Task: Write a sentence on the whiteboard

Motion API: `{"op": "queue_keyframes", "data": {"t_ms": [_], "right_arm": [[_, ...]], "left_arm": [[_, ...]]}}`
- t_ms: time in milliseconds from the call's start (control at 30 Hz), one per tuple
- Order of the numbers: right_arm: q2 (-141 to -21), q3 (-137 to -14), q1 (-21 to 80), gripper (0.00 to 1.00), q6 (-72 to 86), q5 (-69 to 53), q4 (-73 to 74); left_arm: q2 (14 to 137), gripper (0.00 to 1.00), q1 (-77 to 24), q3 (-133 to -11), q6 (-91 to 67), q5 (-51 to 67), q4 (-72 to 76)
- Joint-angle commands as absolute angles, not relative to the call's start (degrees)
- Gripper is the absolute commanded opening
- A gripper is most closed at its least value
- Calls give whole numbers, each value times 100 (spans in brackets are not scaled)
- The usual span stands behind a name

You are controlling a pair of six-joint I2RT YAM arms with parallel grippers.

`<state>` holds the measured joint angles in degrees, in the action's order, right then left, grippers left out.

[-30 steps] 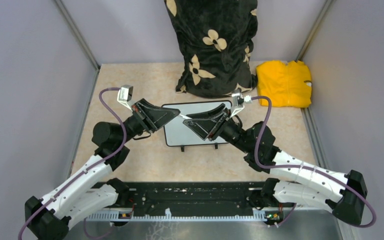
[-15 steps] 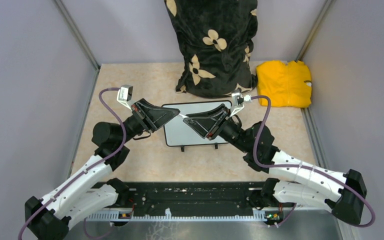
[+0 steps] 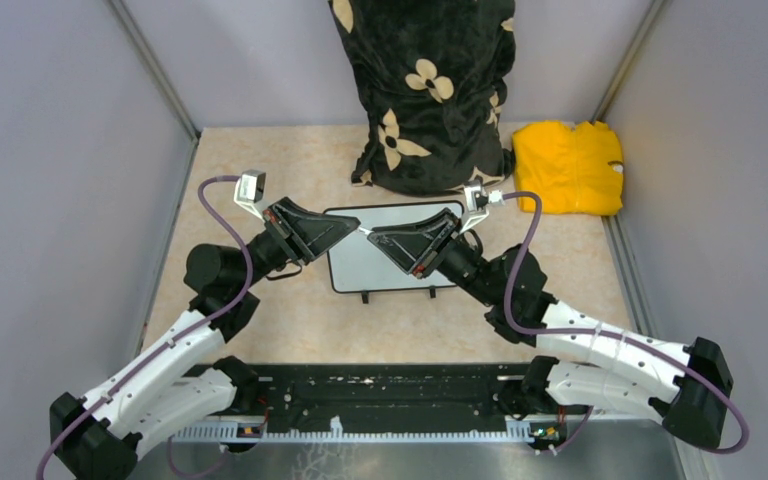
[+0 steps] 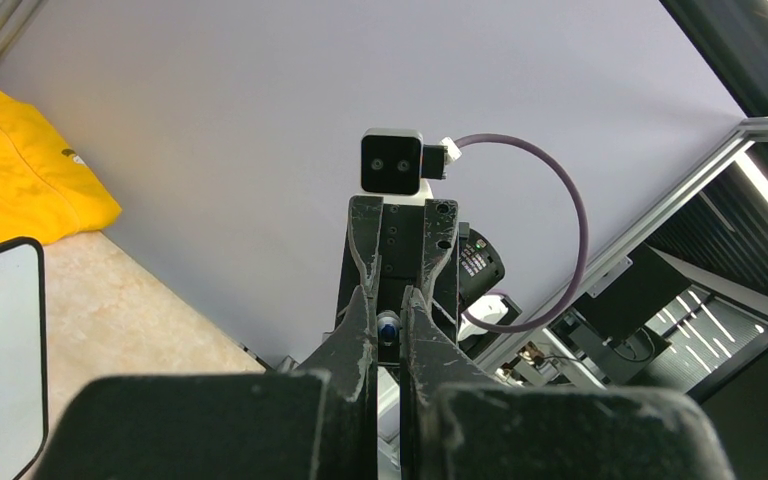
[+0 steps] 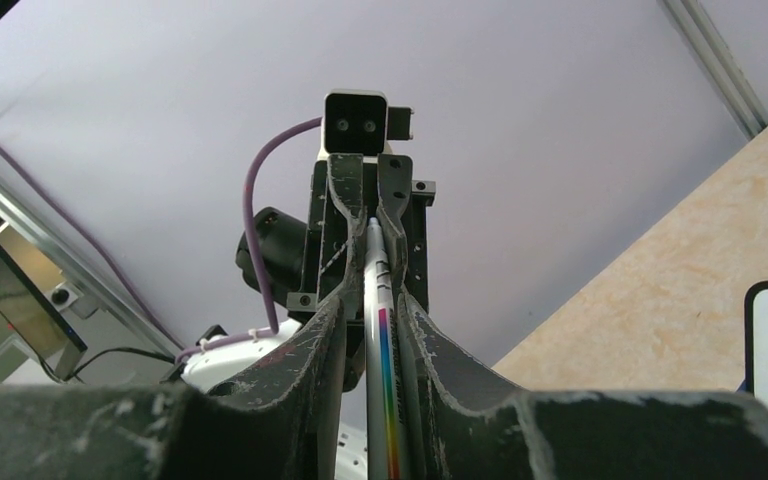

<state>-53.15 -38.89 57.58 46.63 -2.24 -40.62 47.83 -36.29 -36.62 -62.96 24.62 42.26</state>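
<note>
**Grey walls, two arms tip to tip above the board**

Beige tabletop [image 3: 290,320] fills the floor of a booth with pale grey walls. The whiteboard [image 3: 355,268] lies flat at its middle, its two small black feet on the edge facing 6 o'clock. Behind it at 12 o'clock stands a black bag with cream flowers [image 3: 430,90], and a yellow cloth [image 3: 568,165] lies at about 2 o'clock.

From its base at 7 o'clock the left arm folds at the elbow and reaches toward 2 o'clock, so the left gripper [image 3: 355,228] hangs over the board's far left part. The right arm mirrors it from 5 o'clock, reaching toward 10 o'clock, and the right gripper [image 3: 375,238] hangs over the board's far middle. Their tips almost meet.

A marker [image 5: 385,350] with a white barrel and a rainbow stripe runs from one gripper to the other. The left gripper is clamped tight on one end of it. The right gripper's fingers [image 5: 330,330] stand narrow on either side of the barrel; I cannot tell whether they pinch it.
</note>
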Motion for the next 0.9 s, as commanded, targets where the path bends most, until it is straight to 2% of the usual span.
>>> {"op": "queue_keyframes", "data": {"t_ms": [0,300,567,867], "right_arm": [[-5290,-3955,5731,24,4730,-100,-4645],[-5326,-3964,5735,19,4729,-109,-4655],[-5440,-4043,5730,28,4770,-483,-4671],[-5432,-4034,5730,19,4800,-445,-4690]], "left_arm": [[4781,0,-3669,-3589,-6126,2450,4130],[4790,0,-3688,-3603,-6082,2426,4105],[4755,0,-3684,-3646,-6047,2304,4080],[4719,0,-3692,-3638,-6063,2217,4087]]}}
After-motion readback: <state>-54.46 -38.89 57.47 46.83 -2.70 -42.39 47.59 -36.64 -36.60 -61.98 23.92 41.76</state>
